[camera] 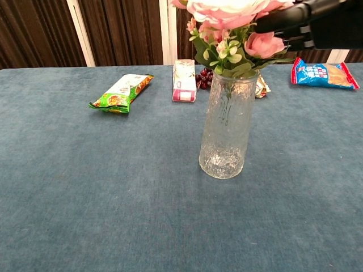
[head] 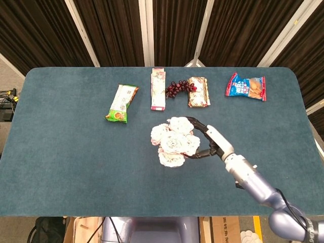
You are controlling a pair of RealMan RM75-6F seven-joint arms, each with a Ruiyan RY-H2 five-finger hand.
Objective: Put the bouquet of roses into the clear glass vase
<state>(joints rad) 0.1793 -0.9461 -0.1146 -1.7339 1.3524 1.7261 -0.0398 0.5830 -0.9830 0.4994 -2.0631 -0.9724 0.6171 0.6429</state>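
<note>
**One hand beside a bouquet already standing in the vase**

One robot hand is in view: the right hand [head: 210, 142], reaching in from the lower right of the head view. The left hand shows in neither view.

The bouquet of roses [head: 173, 142] stands in the clear glass vase [camera: 227, 124], near the middle of a blue-green table [head: 71, 152]. From the chest view, the stems run straight down inside the glass, so the bouquet's long axis is upright. Pink and white blooms and green leaves spread over the rim. From above, the blooms hide the vase entirely.

The right hand sits just to the right of the blooms, at flower height. Its dark fingers [head: 195, 123] are spread, one curving around the far side of the blooms and another reaching in along the near side. Whether any finger touches the petals cannot be told. The hand appears to hold nothing.

The task looks essentially done. The coming move is likely a withdrawal, and it turns on this: the bouquet lies to the left of the hand, so pulling away to the right should keep the fingers from snagging the flowers and tipping the vase.

Snack packets and a bunch of dark grapes [head: 178, 88] lie along the far side of the table, well apart from the vase.
</note>
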